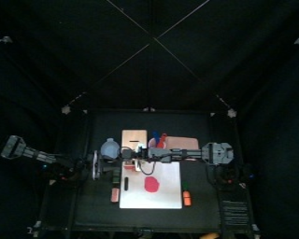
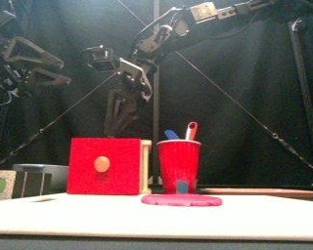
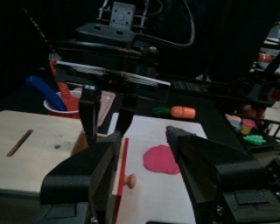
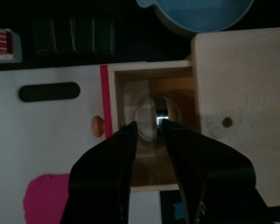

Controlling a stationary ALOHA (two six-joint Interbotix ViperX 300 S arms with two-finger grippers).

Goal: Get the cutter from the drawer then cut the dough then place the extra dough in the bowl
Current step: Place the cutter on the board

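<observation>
The wooden box [image 4: 241, 79] has its drawer pulled out, with the red drawer front [image 4: 105, 105] toward the white board [image 4: 43, 122]. The round metal cutter [image 4: 153, 112] lies inside the drawer. My right gripper [image 4: 150, 129] hangs open over the drawer, its jaws on either side of the cutter and just above it. My left gripper [image 3: 140, 140] is open beside the box, holding nothing and facing the right gripper [image 3: 108, 122]. A flat pink dough disc [image 1: 151, 186] lies on the cutting board [image 1: 171, 177]. The blue-grey bowl [image 4: 201, 10] stands left of the box.
A red cup [image 2: 179, 166] with a blue and a red toy knife stands right of the box [image 2: 105, 166]. An orange toy food [image 3: 181, 112] lies past the board. The bowl [image 2: 39, 178] shows left of the box in the front view.
</observation>
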